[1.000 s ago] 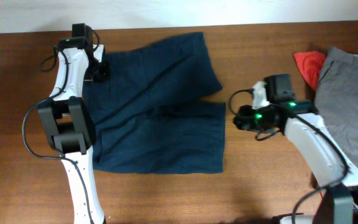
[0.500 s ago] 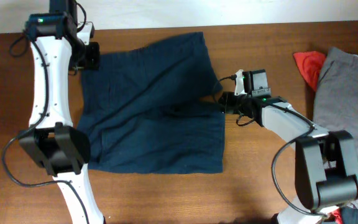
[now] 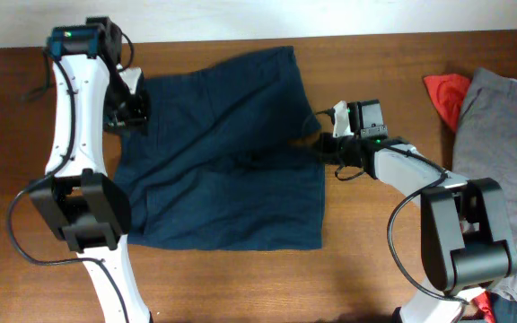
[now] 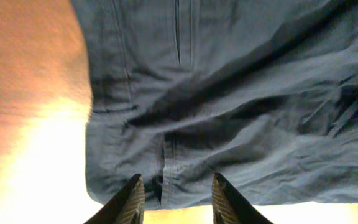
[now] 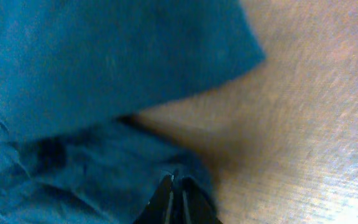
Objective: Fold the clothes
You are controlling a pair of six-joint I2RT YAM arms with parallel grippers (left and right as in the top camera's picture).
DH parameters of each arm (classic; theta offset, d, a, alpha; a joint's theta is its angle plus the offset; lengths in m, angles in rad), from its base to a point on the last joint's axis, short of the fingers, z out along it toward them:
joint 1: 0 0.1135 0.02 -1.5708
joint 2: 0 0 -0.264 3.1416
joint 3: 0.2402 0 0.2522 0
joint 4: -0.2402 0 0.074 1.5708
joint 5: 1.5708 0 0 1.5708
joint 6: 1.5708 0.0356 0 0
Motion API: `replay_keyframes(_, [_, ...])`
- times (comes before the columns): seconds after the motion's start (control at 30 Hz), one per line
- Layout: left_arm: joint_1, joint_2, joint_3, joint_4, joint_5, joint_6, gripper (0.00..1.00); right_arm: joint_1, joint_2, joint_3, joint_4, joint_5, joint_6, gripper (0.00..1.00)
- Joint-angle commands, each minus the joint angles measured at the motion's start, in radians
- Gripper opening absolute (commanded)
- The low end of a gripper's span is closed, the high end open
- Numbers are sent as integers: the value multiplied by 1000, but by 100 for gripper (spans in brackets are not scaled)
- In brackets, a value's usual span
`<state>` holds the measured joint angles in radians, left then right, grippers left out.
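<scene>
The dark navy shorts lie spread flat on the wooden table, with the waistband to the left and the legs to the right. My left gripper is above the waistband's upper left corner. In the left wrist view it is open, its fingers in the air well above the shorts. My right gripper is at the right edge where the two legs meet. In the right wrist view it is closed, with the bunched hem of the shorts at its tips.
A grey garment lies at the table's right edge, with a red cloth tucked at its upper left. Bare wood shows in front of the shorts and to their right.
My left gripper moved up from the waistband corner. My right gripper crept slightly left onto the hem.
</scene>
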<state>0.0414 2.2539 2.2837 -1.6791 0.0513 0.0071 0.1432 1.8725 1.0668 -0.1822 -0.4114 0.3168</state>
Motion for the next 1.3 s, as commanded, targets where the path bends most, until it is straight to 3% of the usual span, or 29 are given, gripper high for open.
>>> replay_keyframes(0.0, [6,9,-114,16,26,-19,32,-46,1,68,4,23,3,4])
replay_keyframes(0.17, [6,9,-338,135,32,-18,30,-110,1,127,4,23,30,5])
replay_keyframes(0.3, [6,9,-451,204,32,-14,26,-117,2,127,0,31,32,11])
replay_keyframes(0.5, [13,2,-477,189,32,15,22,-156,-7,127,-41,31,32,50])
replay_keyframes(0.63, [31,-38,-477,164,58,58,19,-229,-52,127,-123,21,27,50])
replay_keyframes(0.87, [109,-242,-480,150,78,75,19,-308,-273,127,-344,-34,-150,53])
replay_keyframes(0.97, [145,-357,-520,176,84,49,26,-308,-379,127,-461,-26,-163,56])
replay_keyframes(1.1, [176,-522,-724,264,97,-23,44,-307,-486,127,-677,-21,-159,67])
replay_keyframes(1.27, [175,-568,-954,305,232,-23,45,-306,-459,90,-841,4,-155,68])
